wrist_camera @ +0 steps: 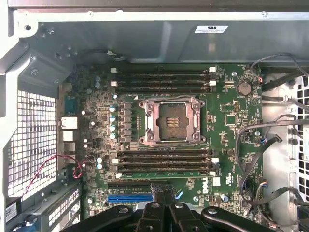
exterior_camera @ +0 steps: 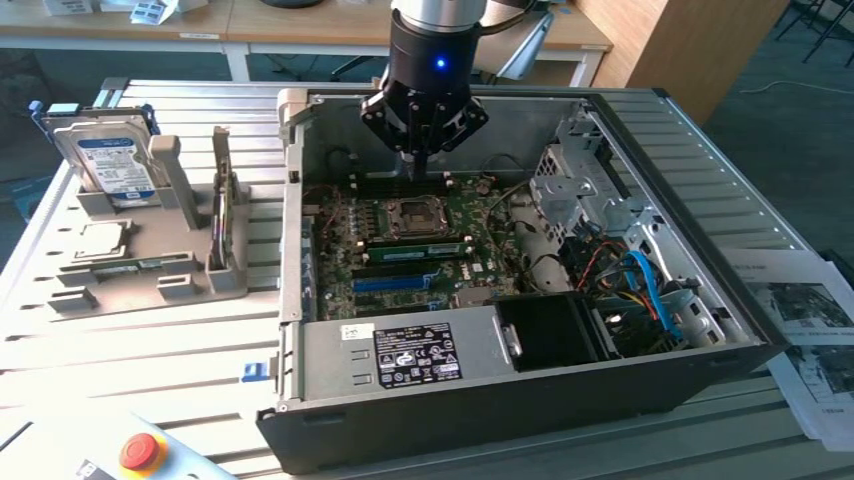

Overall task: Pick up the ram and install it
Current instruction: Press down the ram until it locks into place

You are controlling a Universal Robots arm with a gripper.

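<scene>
**Fingers closed above the open case; ram on the motherboard**

Setup: an open computer case (exterior_camera: pixel 534 395) lies on its side on the slatted metal tabletop (exterior_camera: pixel 160 340), with the motherboard (exterior_camera: pixel 340 225) facing up.

Gripper: the gripper (exterior_camera: pixel 422 168) hangs over the middle part of the board, above the bank of dark memory slots (exterior_camera: pixel 400 185) on the near side of the processor socket. It is clear of the board. In the wrist view the fingers (wrist_camera: pixel 155 195) are pressed together, tips side by side. I cannot tell from either view whether anything thin sits between them.

Ram: the ram (exterior_camera: pixel 420 248), a long narrow green stick, stands on edge in the slot bank on the near side of the empty processor socket (exterior_camera: pixel 407 215). It runs parallel to the slots. It lies between the socket and the blue expansion slot (exterior_camera: pixel 394 283), apart from the gripper. I cannot tell whether it is pushed fully home or whether its end clips are latched.

Elsewhere:
- A grey parts holder (exterior_camera: pixel 200 280) sits on the tabletop at the exterior view's left of the case.
- The blue-labelled hard drive (exterior_camera: pixel 110 160) stands upright at the back of the holder.
- The square silver processor chip (exterior_camera: pixel 100 240) lies flat in front of the drive.
- The power supply (exterior_camera: pixel 400 355), with its black label, fills the near corner of the case.
- A bundle of blue and mixed cables (exterior_camera: pixel 647 285) lies at the exterior view's right.
- A red button (exterior_camera: pixel 140 450) sits at the near edge of the tabletop.
- Printed sheets (exterior_camera: pixel 807 330) lie at the exterior view's right of the case.
</scene>
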